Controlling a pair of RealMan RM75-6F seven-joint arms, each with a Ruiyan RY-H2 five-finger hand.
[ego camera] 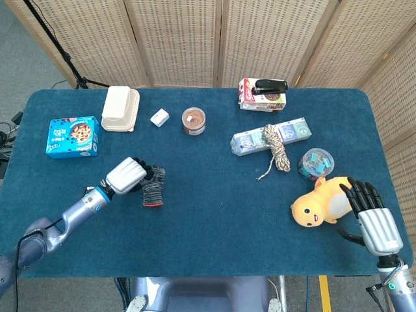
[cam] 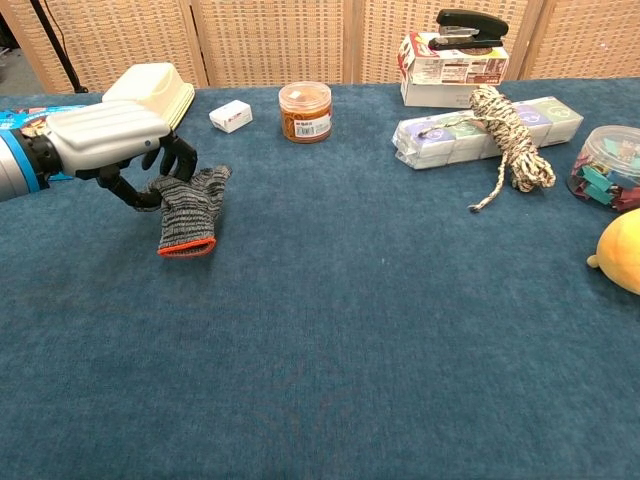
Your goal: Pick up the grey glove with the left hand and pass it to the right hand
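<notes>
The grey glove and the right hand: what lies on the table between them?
In the head view, mostly bare blue cloth separates the grey glove, held by the left hand, from the right hand; only the yellow duck toy lies between.

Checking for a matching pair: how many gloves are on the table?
1: the grey knit glove with a red cuff, held by the left hand at the table's left. No second glove visible.
</notes>
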